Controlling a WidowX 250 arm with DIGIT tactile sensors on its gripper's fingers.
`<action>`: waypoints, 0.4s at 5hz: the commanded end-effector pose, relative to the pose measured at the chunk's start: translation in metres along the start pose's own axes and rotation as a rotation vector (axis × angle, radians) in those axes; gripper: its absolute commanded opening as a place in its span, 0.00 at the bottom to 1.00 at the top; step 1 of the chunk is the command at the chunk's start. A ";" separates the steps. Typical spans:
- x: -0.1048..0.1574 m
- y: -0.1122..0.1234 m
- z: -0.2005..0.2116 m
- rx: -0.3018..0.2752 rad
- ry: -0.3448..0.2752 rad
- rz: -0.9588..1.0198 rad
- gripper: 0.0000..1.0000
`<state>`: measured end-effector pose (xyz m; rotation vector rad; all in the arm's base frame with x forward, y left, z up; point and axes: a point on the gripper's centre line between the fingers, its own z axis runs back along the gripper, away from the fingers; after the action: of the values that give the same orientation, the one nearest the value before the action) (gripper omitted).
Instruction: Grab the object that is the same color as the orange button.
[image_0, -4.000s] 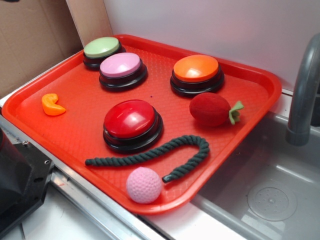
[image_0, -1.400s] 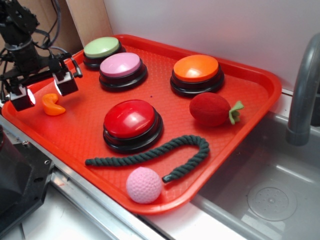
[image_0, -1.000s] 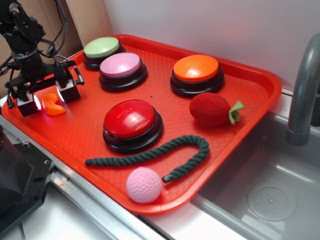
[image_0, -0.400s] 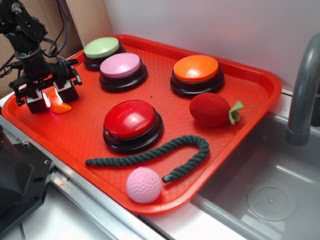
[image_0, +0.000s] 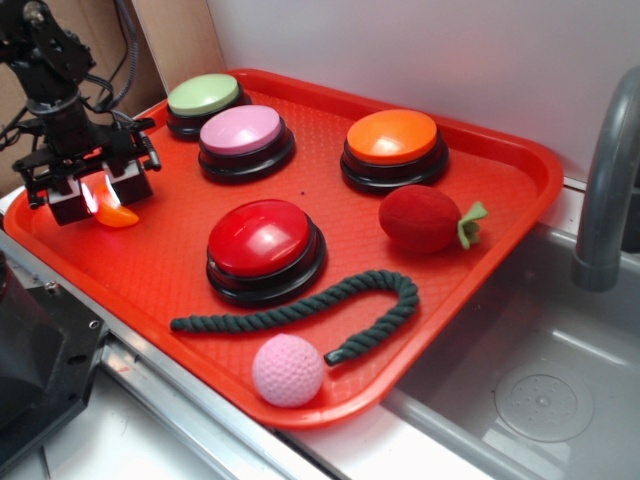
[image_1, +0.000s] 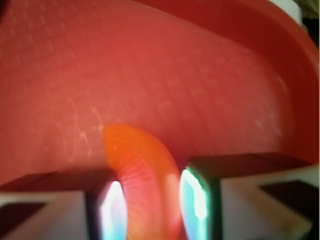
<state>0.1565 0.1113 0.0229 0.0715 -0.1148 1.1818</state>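
The object (image_0: 120, 214), a small glossy orange crescent, lies at the left end of the red tray (image_0: 170, 262), near its rim. My gripper (image_0: 97, 198) stands over it with a finger on each side. In the wrist view the object (image_1: 137, 150) fills the gap between my lit pads (image_1: 196, 200), and my gripper (image_1: 150, 210) is shut on it. Its lower end is hidden between the fingers. The orange button (image_0: 392, 137), with a domed top on a black base, sits far off at the tray's back right.
On the tray are a green button (image_0: 203, 94), a pink button (image_0: 241, 129), a red button (image_0: 258, 236), a red plush strawberry (image_0: 420, 218), a dark green rope (image_0: 300, 310) and a pink ball (image_0: 288, 369). A sink (image_0: 540, 390) with a grey faucet (image_0: 605, 190) lies right.
My gripper came in from the left, came down over the orange piece and closed its fingers on it. In the last half second it barely moved.
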 end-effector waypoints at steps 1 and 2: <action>0.011 -0.007 0.050 -0.024 -0.038 -0.027 0.00; 0.003 -0.014 0.074 -0.042 -0.020 -0.125 0.00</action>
<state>0.1661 0.0937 0.0852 0.0518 -0.0991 1.0556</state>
